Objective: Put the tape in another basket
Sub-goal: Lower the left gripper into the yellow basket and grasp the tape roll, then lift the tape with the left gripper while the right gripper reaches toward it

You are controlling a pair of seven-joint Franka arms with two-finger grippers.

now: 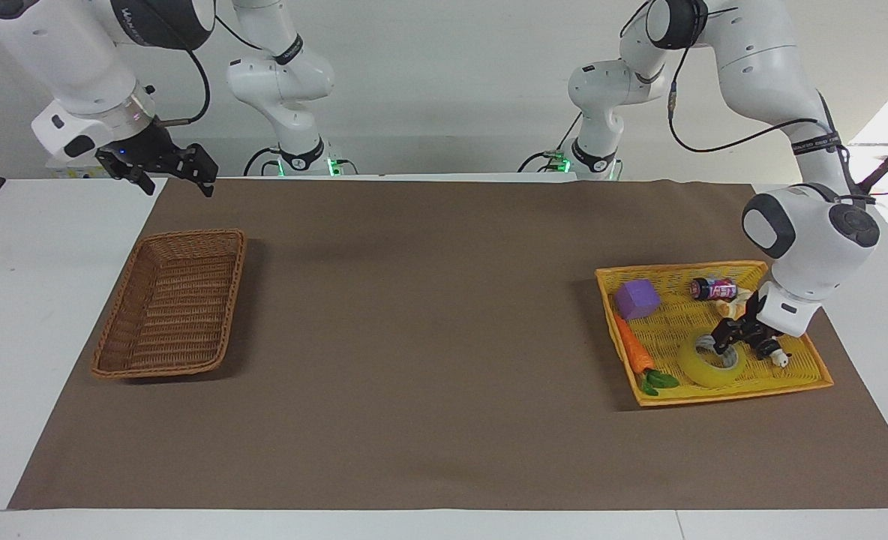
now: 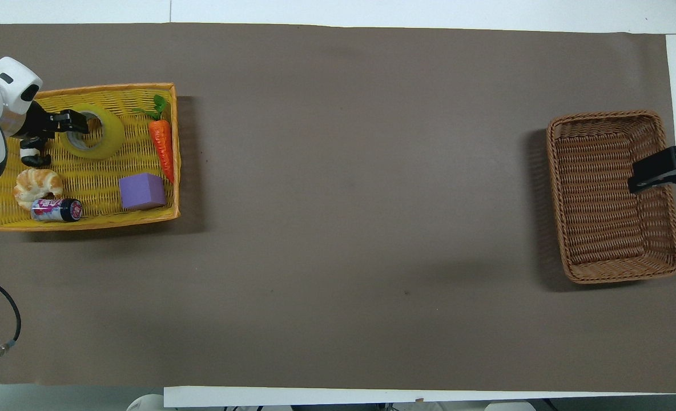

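Note:
The yellow tape (image 1: 714, 369) lies flat in the bright yellow tray (image 1: 721, 397), at the tray's edge farthest from the robots; it also shows in the overhead view (image 2: 108, 136). My left gripper (image 1: 723, 343) is down at the tape's top rim, open, with one finger over the white core and one outside the wall (image 2: 75, 123). The brown wicker basket (image 1: 230, 300) stands empty at the right arm's end of the table (image 2: 600, 217). My right gripper (image 1: 168, 171) waits open in the air over the basket's outer edge (image 2: 660, 171).
In the yellow tray (image 2: 81, 224) with the tape lie a carrot (image 2: 161, 142), a purple block (image 2: 142, 191), a small can (image 2: 57, 210), a croissant (image 2: 37, 184) and a black-and-white toy (image 2: 29, 153) right beside my left gripper. A brown mat covers the table.

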